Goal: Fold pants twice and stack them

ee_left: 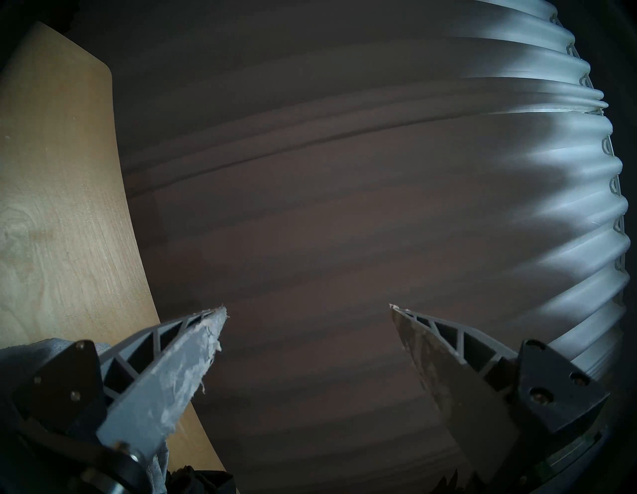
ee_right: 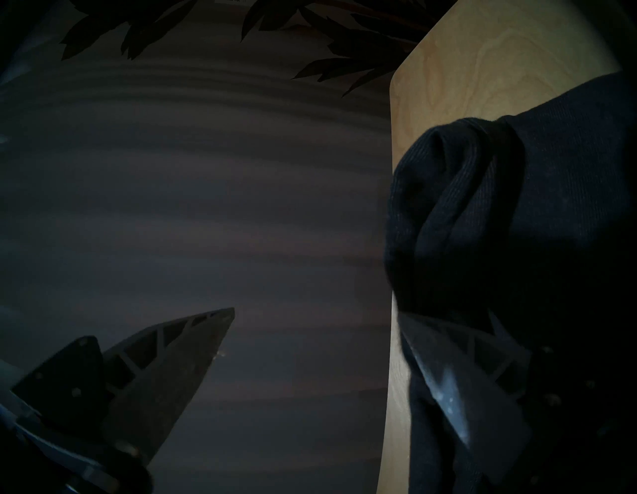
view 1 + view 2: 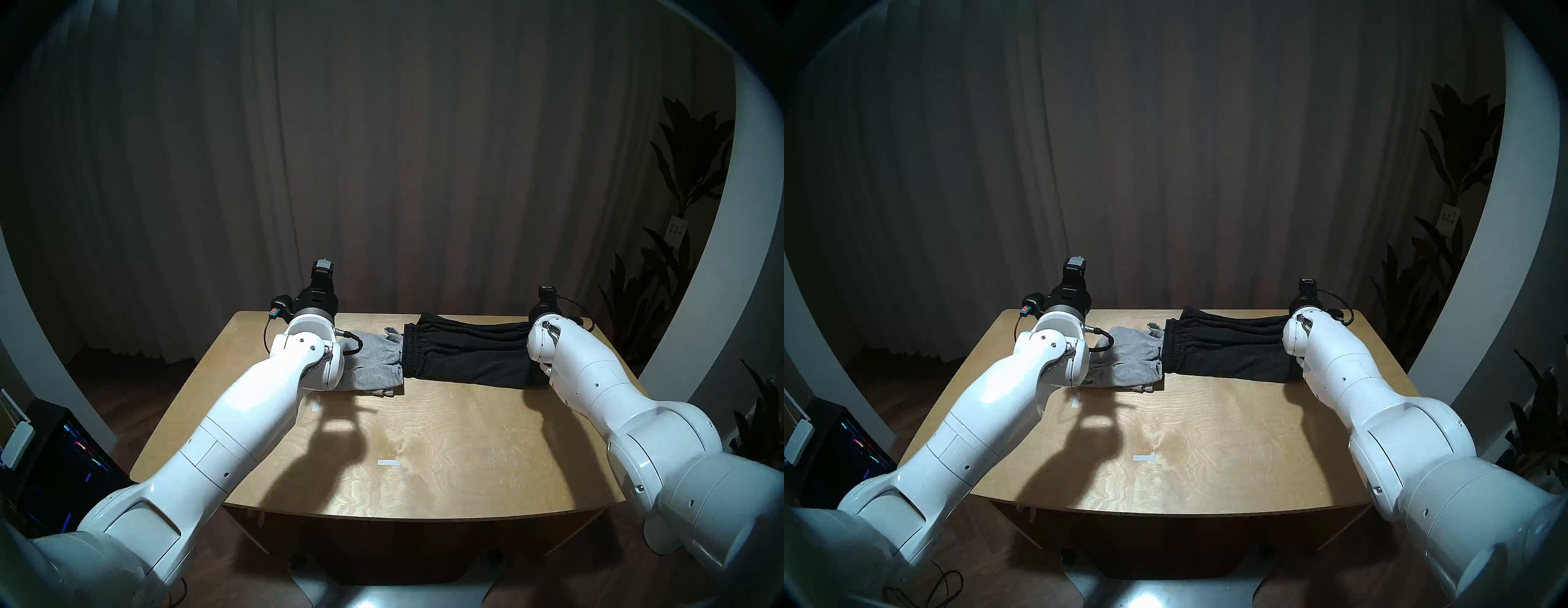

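Across the far half of the table (image 3: 424, 446), two pairs of shorts lie side by side, touching. Grey shorts (image 3: 373, 361) on the left; black shorts (image 3: 466, 356) on the right, larger, gathered elastic waistband facing the grey pair. Left gripper (image 1: 306, 310): jaws wide apart, holding nothing, pointing past the table's far edge toward the curtain (image 3: 382, 170). Right gripper (image 2: 317, 314): jaws apart, one finger beside a bunched fold of black fabric, nothing clamped. Plant (image 3: 687, 170) at right carries a white tag, writing unreadable.
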Motion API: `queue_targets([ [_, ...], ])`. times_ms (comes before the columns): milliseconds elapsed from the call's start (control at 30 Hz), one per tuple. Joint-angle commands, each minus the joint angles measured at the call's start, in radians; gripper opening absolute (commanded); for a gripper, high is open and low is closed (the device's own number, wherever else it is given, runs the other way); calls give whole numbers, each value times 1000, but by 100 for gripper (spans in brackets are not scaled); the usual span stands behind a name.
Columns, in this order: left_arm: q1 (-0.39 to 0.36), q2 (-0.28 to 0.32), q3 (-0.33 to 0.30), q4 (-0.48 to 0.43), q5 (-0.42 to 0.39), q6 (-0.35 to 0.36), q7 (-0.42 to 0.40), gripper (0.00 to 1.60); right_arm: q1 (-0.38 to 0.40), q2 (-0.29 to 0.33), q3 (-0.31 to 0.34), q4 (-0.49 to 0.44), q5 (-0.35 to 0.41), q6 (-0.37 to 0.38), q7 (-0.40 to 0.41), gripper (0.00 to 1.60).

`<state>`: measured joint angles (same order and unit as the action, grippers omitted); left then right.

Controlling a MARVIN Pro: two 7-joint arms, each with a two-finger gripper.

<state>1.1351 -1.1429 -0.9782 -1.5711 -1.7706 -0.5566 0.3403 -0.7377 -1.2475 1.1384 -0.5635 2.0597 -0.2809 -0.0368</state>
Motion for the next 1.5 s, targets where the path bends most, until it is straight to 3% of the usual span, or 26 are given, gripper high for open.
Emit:
queue_targets([
  [0,27,43,-15,-97,14,-22,36,160,108,-24,-4,48,-12,16,27,160],
  [200,51,70,-21,-157,22,-37,82,160,147,-45,-6,92,-17,27,49,160],
  [400,90,118,-32,-241,37,-56,152,160,141,-51,8,110,-12,31,136,160],
  [500,104,133,-39,-262,37,-59,179,160,80,-30,29,15,-3,19,198,160],
  [600,106,133,-44,-259,32,-57,183,160,59,-22,37,-13,-4,29,232,160],
  [800,104,129,-48,-244,25,-54,194,160,-14,9,38,-110,-9,31,228,160],
  [1467,100,133,-43,-218,18,-50,200,160,-178,117,81,-280,-7,18,261,160],
])
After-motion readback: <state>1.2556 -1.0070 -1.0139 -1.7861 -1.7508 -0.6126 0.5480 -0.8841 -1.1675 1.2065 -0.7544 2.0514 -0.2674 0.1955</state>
